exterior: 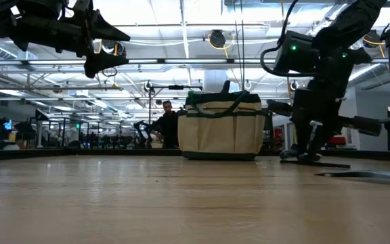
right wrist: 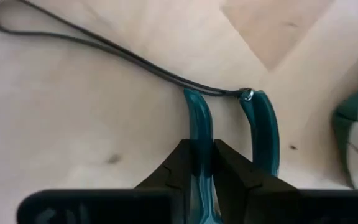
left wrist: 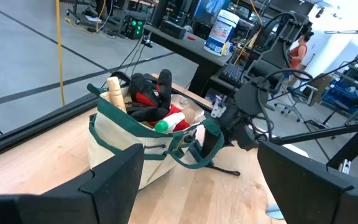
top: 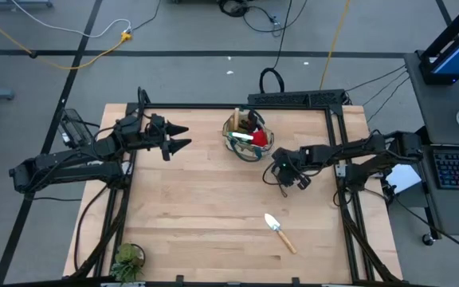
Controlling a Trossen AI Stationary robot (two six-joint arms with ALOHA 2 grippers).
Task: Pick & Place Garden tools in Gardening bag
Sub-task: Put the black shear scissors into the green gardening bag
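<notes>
1. Your right pincer was down at the surface just beside the gardening bag, its fingers clamped on one teal handle of a tool lying flat there, a thin black cord trailing from it.
2. Your left pincer hung above the surface, well left of the bag, fingers apart and holding nothing.
3. You had tools already standing in the bag: a wooden handle, black grips and a green-capped item.
4. One silver trowel lay alone on the surface, nearer the front edge.
</notes>
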